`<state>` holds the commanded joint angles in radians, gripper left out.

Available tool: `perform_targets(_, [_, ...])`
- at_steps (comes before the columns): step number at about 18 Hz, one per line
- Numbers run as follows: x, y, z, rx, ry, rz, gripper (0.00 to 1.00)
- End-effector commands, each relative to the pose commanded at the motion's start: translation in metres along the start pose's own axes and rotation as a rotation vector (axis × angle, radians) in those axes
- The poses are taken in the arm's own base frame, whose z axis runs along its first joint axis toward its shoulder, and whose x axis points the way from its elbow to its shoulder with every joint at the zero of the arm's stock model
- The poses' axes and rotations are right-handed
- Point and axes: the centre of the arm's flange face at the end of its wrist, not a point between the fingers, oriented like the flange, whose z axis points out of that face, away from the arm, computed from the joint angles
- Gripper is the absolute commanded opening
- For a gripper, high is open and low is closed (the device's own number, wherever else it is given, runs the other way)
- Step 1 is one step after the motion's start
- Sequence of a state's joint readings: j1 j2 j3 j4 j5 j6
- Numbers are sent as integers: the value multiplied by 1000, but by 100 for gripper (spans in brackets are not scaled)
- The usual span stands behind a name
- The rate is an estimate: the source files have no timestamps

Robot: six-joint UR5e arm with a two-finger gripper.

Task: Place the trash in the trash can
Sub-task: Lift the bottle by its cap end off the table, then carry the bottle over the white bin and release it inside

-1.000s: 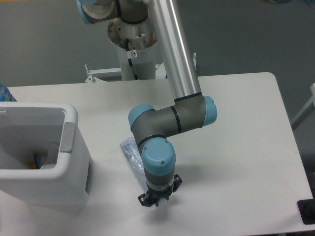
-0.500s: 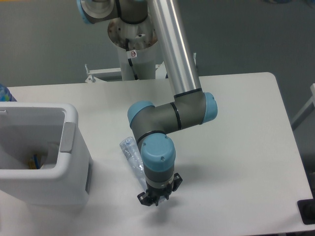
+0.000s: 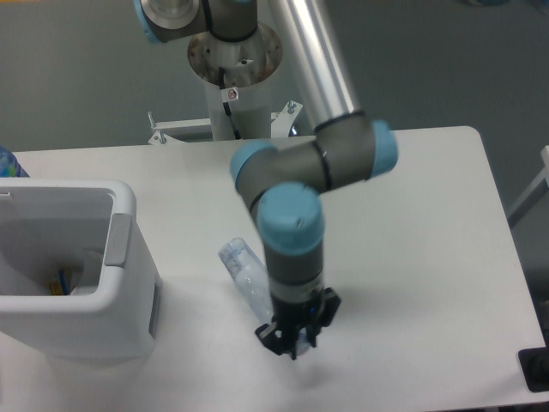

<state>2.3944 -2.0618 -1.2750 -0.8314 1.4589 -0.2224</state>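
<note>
Black fingers of my gripper point down at the table near its front edge; they grip the bottle. Bottle: clear bluish plastic, crushed, held off the table in my gripper, far end hidden behind it. Judged light, springy, slick; best pinched across a flattened stretch. Trash can: white, left, well apart from it, scraps visible inside. Table smooth and white; grey floor beyond.
</note>
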Motion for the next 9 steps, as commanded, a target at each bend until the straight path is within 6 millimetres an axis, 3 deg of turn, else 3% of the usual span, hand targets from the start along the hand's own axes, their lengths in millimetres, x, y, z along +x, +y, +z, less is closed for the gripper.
perform_targets(5, [13, -42, -85, 187, 56, 0, 25])
perform_targets(9, [26, -47, -143, 290, 85, 18, 25])
